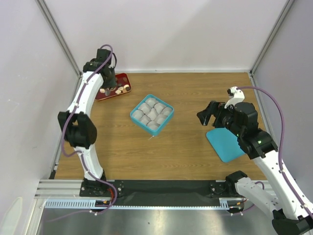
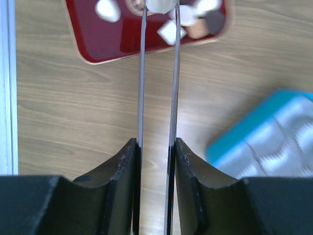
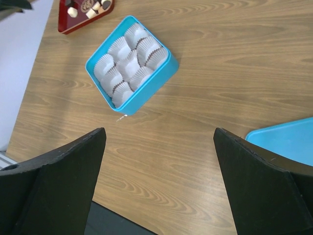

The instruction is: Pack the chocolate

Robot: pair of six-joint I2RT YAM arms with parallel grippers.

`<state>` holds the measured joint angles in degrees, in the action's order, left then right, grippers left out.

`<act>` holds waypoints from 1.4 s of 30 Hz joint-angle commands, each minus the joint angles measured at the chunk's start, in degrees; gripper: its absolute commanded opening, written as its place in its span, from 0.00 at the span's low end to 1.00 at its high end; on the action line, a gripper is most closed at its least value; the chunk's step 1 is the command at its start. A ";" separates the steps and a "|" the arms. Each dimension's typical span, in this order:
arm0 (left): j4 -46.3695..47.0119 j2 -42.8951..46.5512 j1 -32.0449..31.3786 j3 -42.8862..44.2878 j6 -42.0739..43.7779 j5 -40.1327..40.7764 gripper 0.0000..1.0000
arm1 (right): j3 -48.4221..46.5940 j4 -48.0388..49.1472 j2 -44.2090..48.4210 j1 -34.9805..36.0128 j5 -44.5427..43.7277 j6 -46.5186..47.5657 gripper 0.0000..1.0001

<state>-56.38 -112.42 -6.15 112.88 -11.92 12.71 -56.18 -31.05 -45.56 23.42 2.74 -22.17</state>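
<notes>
Several small chocolate pieces [image 1: 120, 89], dark and light, lie on a red tray [image 1: 103, 96] at the far left. They also show in the left wrist view [image 2: 198, 28] and the right wrist view [image 3: 93, 11]. My left gripper [image 1: 109, 82] is over the tray, its thin blades [image 2: 142, 88] closed on a pale round chocolate piece [image 2: 161, 4] at their tips. The teal box [image 1: 134, 116], filled with empty white paper cups, sits mid-table, seen also in the left wrist view [image 2: 234, 139] and the right wrist view [image 3: 146, 85]. My right gripper [image 1: 205, 116] is wide open and empty over bare wood [image 3: 159, 134].
A flat teal lid [image 1: 226, 143] lies on the table at the right, under the right arm; its corner shows in the right wrist view [image 3: 288, 139]. White walls enclose the table on three sides. The red tray [image 2: 107, 41] sits near the left wall.
</notes>
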 commanded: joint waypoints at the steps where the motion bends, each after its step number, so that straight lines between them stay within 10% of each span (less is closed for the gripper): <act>1: 0.65 8.52 -5.78 -4.66 2.34 0.65 0.24 | -2.53 -1.73 1.53 -0.30 -1.68 1.52 1.00; 21: 1.36 36.56 -22.24 -31.48 4.28 -19.91 0.25 | -3.93 -5.08 1.18 -0.48 -4.68 1.78 1.00; 42: 2.50 40.97 -24.96 -45.47 2.60 -24.49 0.26 | -2.79 -4.72 2.76 -0.48 -3.89 -0.15 1.00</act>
<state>-56.80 -71.72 -30.70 67.90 -8.97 -11.18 -57.56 -36.38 -43.90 23.11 -1.04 -22.24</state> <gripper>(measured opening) 0.381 0.994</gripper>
